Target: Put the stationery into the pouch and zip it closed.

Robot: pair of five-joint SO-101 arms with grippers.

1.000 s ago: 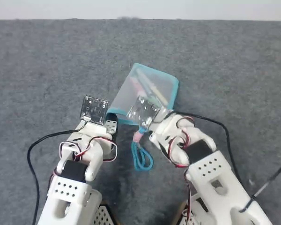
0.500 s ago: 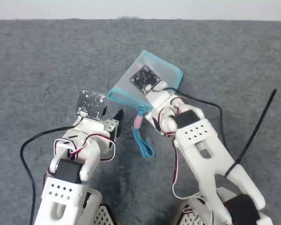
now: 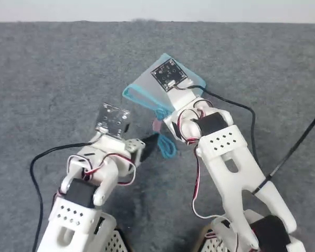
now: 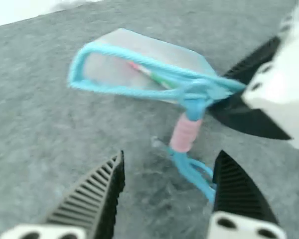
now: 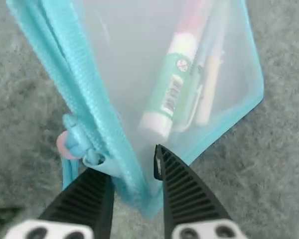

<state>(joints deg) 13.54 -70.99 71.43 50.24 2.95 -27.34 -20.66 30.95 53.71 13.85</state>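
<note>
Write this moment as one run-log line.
left gripper: open, facing pull cord | right gripper: shut on pouch corner | stationery: inside pouch

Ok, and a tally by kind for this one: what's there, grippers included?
pouch: 1
zip pull cord with pink bead: 1
glue stick, inside the pouch: 1
pens beside it: 2
grippers: 2, left gripper open, right gripper shut on the pouch
total: 7
</note>
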